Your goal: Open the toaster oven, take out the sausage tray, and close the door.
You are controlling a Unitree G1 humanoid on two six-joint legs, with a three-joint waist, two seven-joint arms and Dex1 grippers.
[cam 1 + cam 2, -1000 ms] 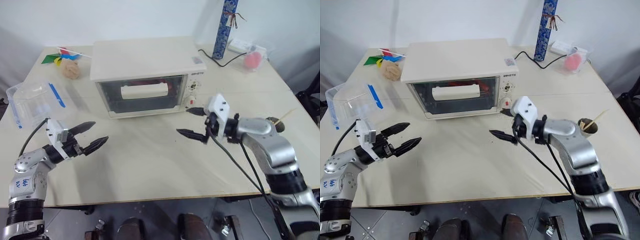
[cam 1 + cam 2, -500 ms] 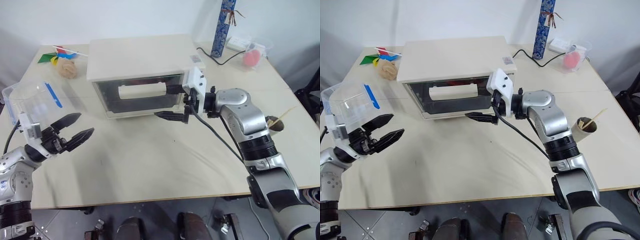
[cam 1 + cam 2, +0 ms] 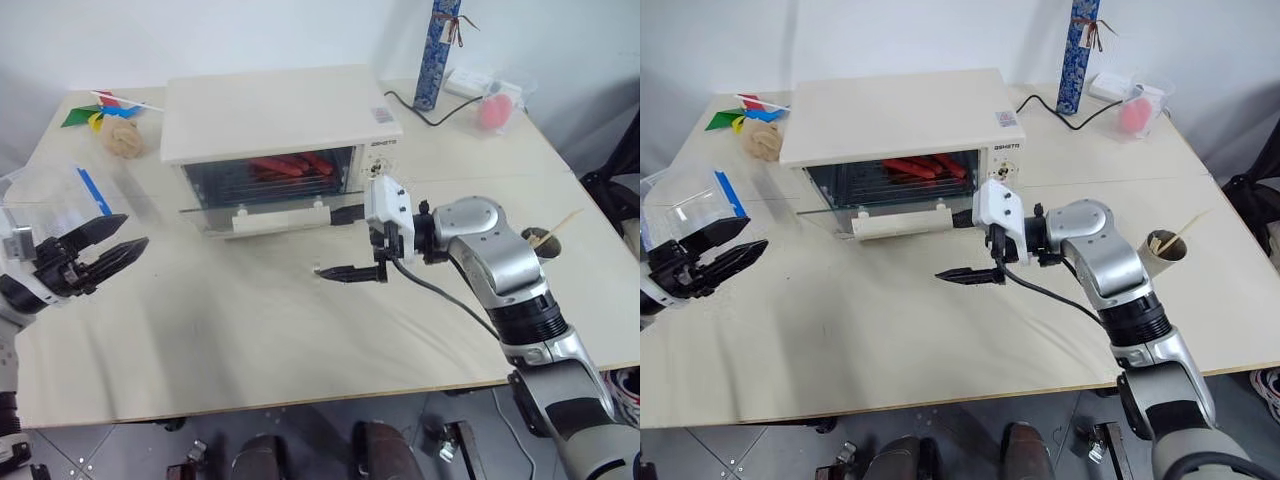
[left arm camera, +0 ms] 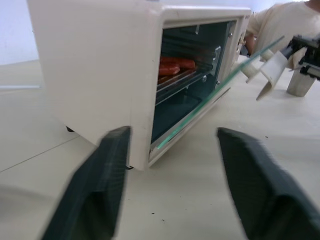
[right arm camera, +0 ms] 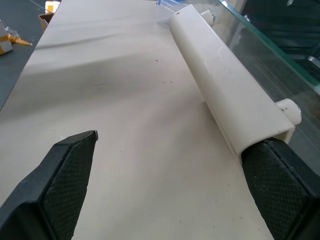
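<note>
The right hand point(image 3: 350, 243) hangs wide open, one fingertip at the end of the door point(image 3: 265, 212) handle, nothing gripped. The left hand point(image 3: 100, 247), fingers parted and empty, waits well off beside one toaster oven point(image 3: 270, 115). Its wrist view shows the sausage tray point(image 4: 175, 75) inside on the rack.

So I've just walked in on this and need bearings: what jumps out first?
The cream toaster oven at the table's far middle, its glass door hanging half open with red sausages visible inside. The right claw is spread wide, one finger against the door's bar handle. The left claw hovers near the table's left edge.
</note>
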